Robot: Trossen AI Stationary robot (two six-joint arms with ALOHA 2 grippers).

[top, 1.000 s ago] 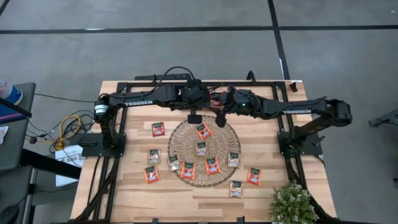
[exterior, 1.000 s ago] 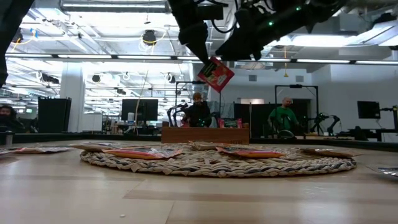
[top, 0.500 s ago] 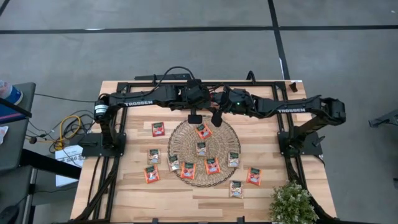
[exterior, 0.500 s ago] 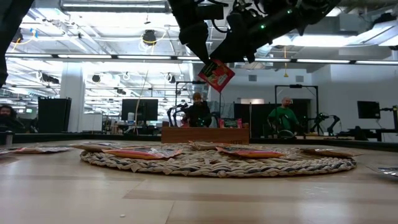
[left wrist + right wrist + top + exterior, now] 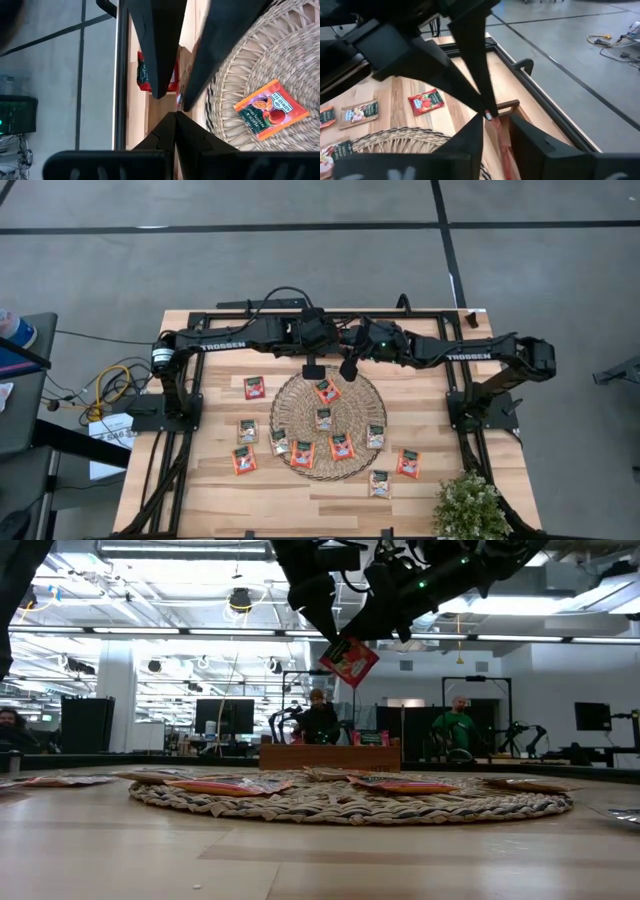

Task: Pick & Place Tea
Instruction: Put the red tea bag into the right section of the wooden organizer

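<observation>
Above the wooden surface (image 5: 200,490), the left end effector (image 5: 325,635) is clenching a red sachet (image 5: 348,659) hanging just below it, while the right end effector (image 5: 492,131) is straddling that sachet's edge, jaws apart.

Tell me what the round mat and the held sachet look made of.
The round mat looks like woven straw or seagrass: coiled pale strands, matte. The red sachet, pinched by the left gripper, looks like printed paper or foil, thin, flat, slightly glossy; which, I cannot tell.

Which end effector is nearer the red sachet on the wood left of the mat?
Left. The left end effector is above the mat's far edge, just right of that sachet; the right end effector is farther right, past it.
</observation>
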